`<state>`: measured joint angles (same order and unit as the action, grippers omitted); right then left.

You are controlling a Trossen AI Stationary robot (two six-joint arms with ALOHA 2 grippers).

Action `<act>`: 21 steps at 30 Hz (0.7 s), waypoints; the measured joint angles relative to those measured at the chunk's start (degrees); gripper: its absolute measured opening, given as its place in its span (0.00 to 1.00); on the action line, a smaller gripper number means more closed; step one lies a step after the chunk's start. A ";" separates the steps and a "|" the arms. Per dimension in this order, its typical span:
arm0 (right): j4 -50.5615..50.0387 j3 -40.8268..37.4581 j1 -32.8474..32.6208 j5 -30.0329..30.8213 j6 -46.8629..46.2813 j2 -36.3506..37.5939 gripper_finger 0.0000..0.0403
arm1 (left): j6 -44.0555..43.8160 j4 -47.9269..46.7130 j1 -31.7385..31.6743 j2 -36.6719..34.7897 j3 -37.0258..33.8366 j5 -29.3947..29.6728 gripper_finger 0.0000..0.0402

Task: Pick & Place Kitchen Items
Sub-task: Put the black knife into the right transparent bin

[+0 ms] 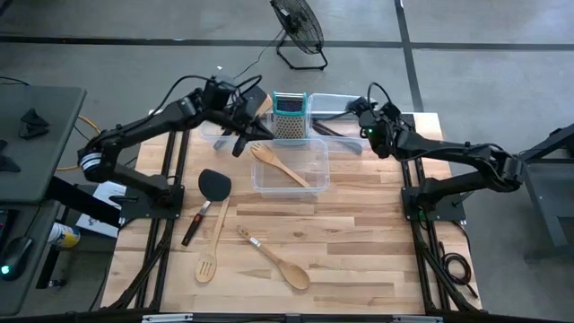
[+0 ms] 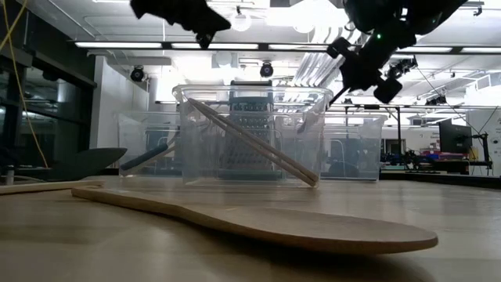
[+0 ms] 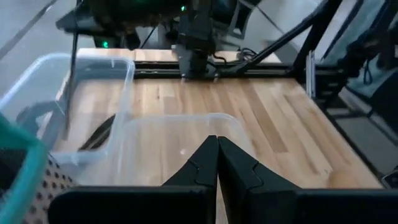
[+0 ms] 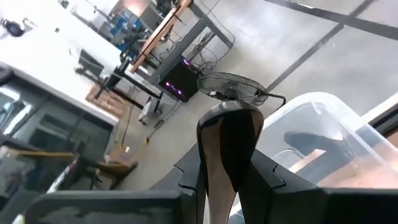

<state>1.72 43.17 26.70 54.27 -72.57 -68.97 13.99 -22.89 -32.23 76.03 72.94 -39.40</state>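
Note:
My right gripper (image 1: 357,111) hovers over the far right clear bin (image 1: 339,100), shut on a black-handled utensil (image 4: 226,144). My left gripper (image 1: 240,142) is shut and holds nothing. It hangs over the far left corner of the middle clear bin (image 3: 186,134), where a wooden fork (image 1: 280,165) leans with its upper end on the bin wall. A black turner (image 1: 213,185), a wooden slotted spoon (image 1: 212,251) and a wooden spoon (image 1: 274,260) lie flat on the table. My right gripper pinches the utensil's glossy black handle (image 4: 227,163) between its two fingers. The handle's rounded end (image 4: 225,115) sticks out past the fingertips. From the gripper a thin dark shaft (image 3: 70,81) hangs down into the far right bin, clear of the table.
A teal-topped metal box grater (image 1: 289,117) stands between the far bins. Another dark utensil (image 1: 334,132) lies in the far right bin. A third clear bin (image 1: 215,133) sits under my left arm. A floor fan (image 1: 298,31) stands beyond the table's far edge.

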 joint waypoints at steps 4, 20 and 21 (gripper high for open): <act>0.66 -0.25 -0.02 2.28 -2.32 -0.96 0.14 | -8.34 11.90 -0.02 -6.45 -10.51 3.01 0.01; 8.06 -0.06 -0.02 5.95 -12.43 -9.25 0.14 | -18.53 27.68 -0.02 -31.23 -29.74 21.76 0.01; 8.12 -0.06 -0.04 5.86 -11.84 -9.19 0.14 | -18.44 27.44 -0.02 -31.52 -29.74 21.98 0.01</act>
<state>9.84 43.11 26.66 60.13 -84.41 -78.16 -4.46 4.55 -32.25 44.52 43.20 -17.42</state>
